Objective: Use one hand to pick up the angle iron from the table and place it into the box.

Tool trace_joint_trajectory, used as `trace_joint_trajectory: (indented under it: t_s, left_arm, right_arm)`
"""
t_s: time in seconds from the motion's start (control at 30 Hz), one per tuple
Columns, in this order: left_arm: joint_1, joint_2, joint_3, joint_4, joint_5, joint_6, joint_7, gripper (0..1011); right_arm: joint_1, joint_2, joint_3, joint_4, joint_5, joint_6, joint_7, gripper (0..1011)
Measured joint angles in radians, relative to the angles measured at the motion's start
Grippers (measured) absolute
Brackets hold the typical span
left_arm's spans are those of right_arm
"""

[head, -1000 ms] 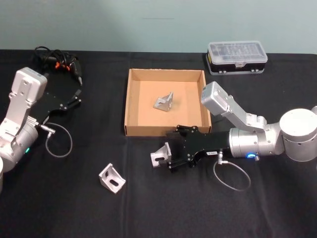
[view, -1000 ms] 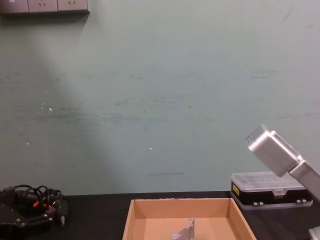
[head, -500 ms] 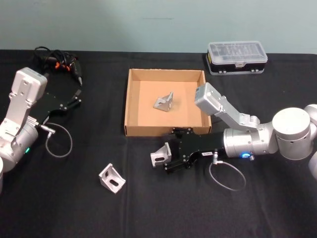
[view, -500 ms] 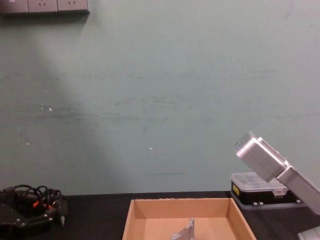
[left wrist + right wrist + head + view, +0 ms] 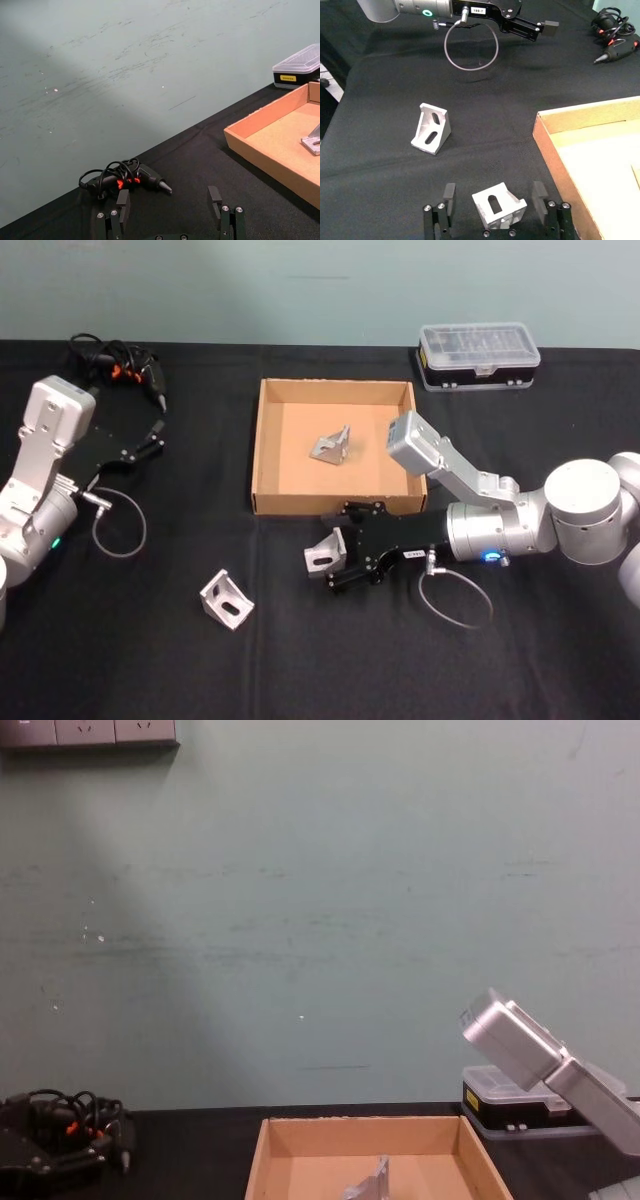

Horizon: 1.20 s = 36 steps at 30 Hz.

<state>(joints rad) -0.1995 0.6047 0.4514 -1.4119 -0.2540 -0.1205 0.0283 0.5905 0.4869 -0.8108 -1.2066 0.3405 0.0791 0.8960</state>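
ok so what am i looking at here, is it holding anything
A two-armed robot at a black table. One picture looks down from its head, one forward from its chest, one from each wrist. The right gripper straddles an angle iron with open fingers, not clamped. The left gripper is parked, open, at the left. A second angle iron lies on the table, a third angle iron is in the cardboard box. A clear-lidded case and a corded tool sit at the back.
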Motion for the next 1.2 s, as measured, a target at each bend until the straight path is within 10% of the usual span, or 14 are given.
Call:
trace_joint_trajectory:
  t_s: [0.63, 1.2]
  left_arm:
    - [0.000, 0.000, 0.000, 0.000, 0.000, 0.000, 0.000, 1011]
    - [0.000, 0.000, 0.000, 0.000, 0.000, 0.000, 0.000, 1011]
  right_arm:
    - [-0.001, 0.001, 0.001, -0.001, 0.001, -0.002, 0.001, 463]
    - [-0.005, 0.005, 0.010, -0.008, 0.009, -0.008, 0.000, 440]
